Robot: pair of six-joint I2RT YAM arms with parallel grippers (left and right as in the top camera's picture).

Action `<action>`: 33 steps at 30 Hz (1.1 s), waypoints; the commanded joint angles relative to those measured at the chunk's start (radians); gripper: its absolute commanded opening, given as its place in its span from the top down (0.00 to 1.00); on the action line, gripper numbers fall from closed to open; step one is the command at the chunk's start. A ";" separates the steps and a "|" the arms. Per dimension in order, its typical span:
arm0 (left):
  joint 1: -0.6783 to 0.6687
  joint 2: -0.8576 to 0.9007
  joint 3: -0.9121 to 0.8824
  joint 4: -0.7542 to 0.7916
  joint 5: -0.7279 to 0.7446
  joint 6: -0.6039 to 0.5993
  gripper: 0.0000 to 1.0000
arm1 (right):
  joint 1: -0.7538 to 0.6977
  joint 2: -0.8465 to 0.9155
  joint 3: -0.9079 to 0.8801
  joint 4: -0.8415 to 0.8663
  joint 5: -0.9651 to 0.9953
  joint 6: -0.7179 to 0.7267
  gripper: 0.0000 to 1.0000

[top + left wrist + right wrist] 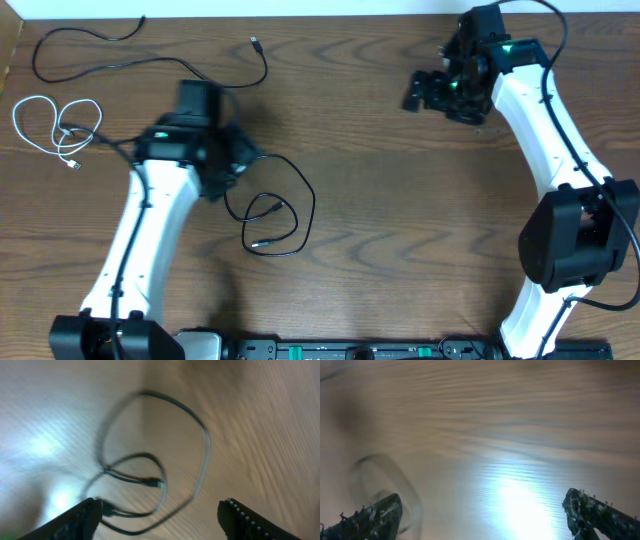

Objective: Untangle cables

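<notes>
White left arm [150, 215] outstretched, fingers [75, 519] spread near black cable [200, 440]

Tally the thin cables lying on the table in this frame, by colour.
Black: 2, the far black cable and the looped black cable
White: 1, the white cable
Total: 3, all lying apart

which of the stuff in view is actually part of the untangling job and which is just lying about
Part of the job: thin black cable looped mid-table; thin black cable strung along the far left; thin white cable coiled at the left edge.
Not part of it: thick black wires on the robot arms; brown wooden table.
</notes>
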 commanded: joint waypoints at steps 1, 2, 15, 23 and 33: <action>0.121 0.001 0.002 -0.065 -0.023 -0.025 0.20 | 0.111 -0.003 -0.004 0.024 -0.184 -0.091 0.01; 0.151 0.001 0.002 -0.082 -0.024 -0.024 0.19 | 0.149 0.003 -0.004 0.026 -0.111 -0.089 0.01; 0.388 0.001 0.002 -0.209 -0.023 -0.024 0.18 | 0.565 0.138 -0.004 0.079 0.306 0.108 0.20; 0.394 0.001 -0.001 -0.224 -0.027 -0.013 0.17 | 0.597 0.261 -0.004 0.148 0.302 0.057 0.41; 0.394 0.001 -0.004 -0.223 -0.027 -0.013 0.17 | 0.631 0.372 -0.004 0.180 0.403 0.054 0.60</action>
